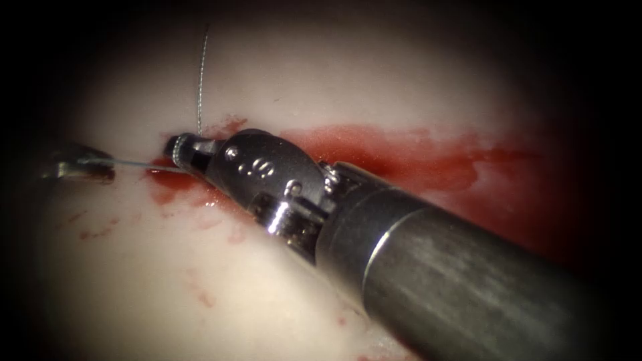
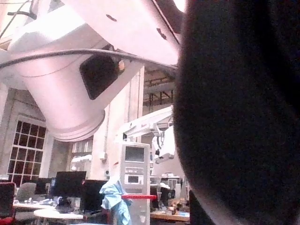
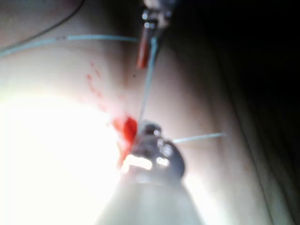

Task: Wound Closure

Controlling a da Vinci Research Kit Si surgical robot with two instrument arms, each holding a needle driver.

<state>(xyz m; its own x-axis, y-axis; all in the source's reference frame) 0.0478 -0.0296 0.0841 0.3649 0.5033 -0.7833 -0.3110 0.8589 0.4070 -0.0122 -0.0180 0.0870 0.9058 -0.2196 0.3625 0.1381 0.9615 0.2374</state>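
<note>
At the left end of the cut [image 1: 374, 150], the right arm's tool [image 1: 182, 151] lies low across the tissue [image 1: 167, 281], its narrow jaws closed at the edge of the red fluid [image 1: 414, 157], the thread [image 1: 199, 80] looped around them. One strand rises straight up from the jaws; another runs sideways from them to the left arm's tool [image 1: 80, 164], well left of the cut, which seems to grip it, though I cannot tell how its jaws stand. I cannot make out the needle.
</note>
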